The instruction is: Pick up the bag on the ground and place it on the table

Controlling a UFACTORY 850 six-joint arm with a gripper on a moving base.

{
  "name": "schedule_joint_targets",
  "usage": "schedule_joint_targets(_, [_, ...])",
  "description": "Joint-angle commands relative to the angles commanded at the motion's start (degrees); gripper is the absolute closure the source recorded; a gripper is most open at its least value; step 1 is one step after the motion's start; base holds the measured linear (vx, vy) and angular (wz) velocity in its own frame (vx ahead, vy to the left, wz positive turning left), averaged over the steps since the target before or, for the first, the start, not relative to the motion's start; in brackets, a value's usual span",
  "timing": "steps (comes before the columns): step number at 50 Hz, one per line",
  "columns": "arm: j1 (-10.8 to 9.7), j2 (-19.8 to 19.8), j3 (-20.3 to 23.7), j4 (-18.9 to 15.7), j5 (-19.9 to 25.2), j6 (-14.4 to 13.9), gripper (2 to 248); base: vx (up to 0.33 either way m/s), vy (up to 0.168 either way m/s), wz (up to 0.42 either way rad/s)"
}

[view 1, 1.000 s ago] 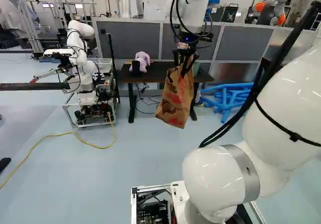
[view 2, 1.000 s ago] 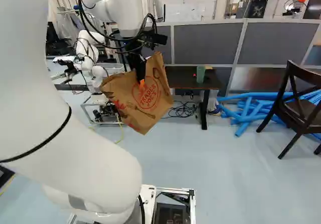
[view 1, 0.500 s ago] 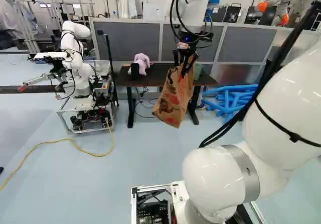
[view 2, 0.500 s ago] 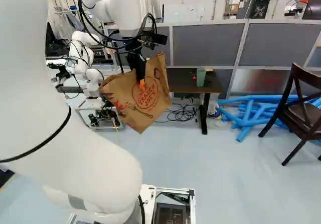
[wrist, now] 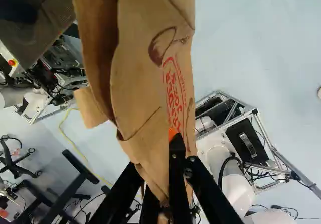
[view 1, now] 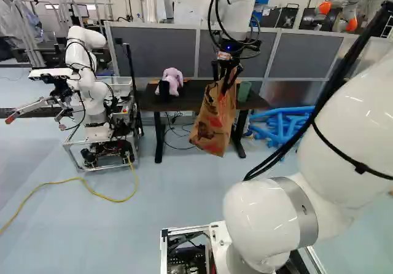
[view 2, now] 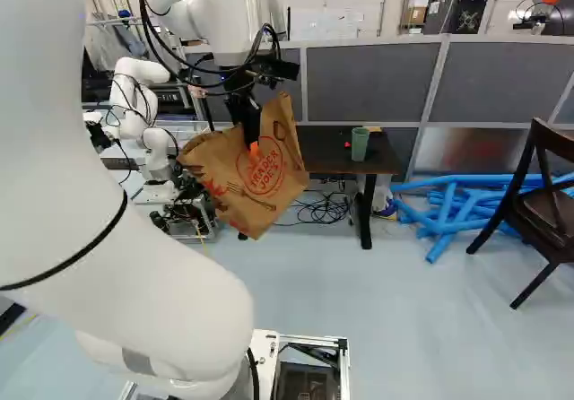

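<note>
With the arm's straight ahead as twelve, another robot [view 1: 92, 96] stands near ten and a fuzzy pink plush toy [view 1: 172, 79] near eleven, on the dark, flat table [view 1: 195, 90]. At twelve, the creased brown paper bag [view 1: 212, 123] hangs in the air, long axis slanting down, pinched in the gripper [view 2: 252, 142]. The table lies beyond it, also at twelve; the coming move likely needs forward reach, bag bottom clearing the edge. Smooth green cup [view 2: 360, 143], toward one.
</note>
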Motion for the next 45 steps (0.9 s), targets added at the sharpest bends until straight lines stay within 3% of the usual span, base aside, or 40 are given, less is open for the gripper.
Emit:
schedule_joint_targets(18, [0.0, 0.0, 0.0, 0.0, 0.0, 0.0, 229, 0.162, -0.004, -0.009])
schedule_joint_targets(45, [0.0, 0.0, 0.0, 0.0, 0.0, 0.0, 229, 0.137, -0.048, 0.003])
